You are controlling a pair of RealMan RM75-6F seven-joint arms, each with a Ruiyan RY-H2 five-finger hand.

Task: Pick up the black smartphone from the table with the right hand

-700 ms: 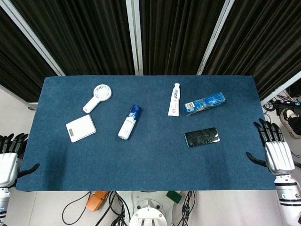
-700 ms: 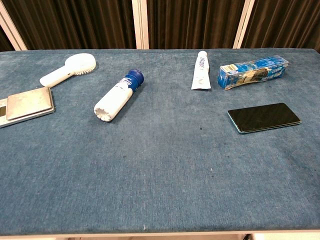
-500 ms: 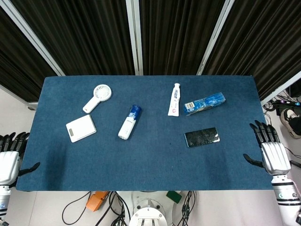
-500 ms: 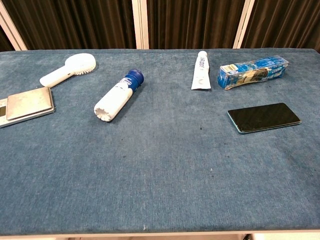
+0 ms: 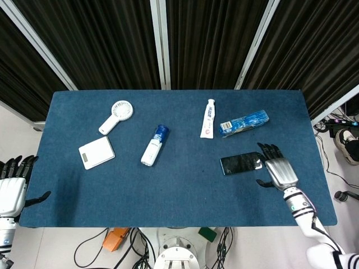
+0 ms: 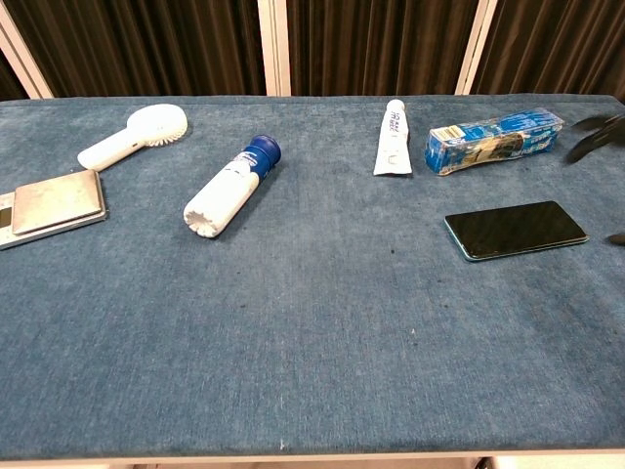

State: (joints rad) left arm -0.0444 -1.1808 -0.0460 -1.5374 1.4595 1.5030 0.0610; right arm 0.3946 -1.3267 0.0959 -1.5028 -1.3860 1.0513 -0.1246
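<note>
- The phone [image 5: 241, 163] [image 6: 516, 230] was a flat black slab with a glossy, reflective face and a thin teal edge.
- It lay face up on the blue table [image 5: 168, 185] [image 6: 312, 362], right of centre, below the blue packet [image 5: 244, 123] [image 6: 494, 140] and the toothpaste tube [image 5: 208, 118] [image 6: 393, 137].
- The right hand [image 5: 277, 170] hovered just beside the phone's right end, palm down, fingers spread apart and holding nothing; its fingertips overlapped the phone's right edge in the head view, and contact could not be confirmed.
- In the chest view only dark fingertips [image 6: 598, 135] of that hand showed at the right border.
- Compared with 0.5 s earlier, the right hand had moved from beyond the table's right edge inward over the cloth to the phone.
- The phone had not shifted.
- The left hand [image 5: 12, 188] stayed off the table's left edge, fingers apart, empty.
- The fan [image 5: 116, 115], the white card-like item [image 5: 96, 152] and the bottle [image 5: 155, 145] were unchanged.
</note>
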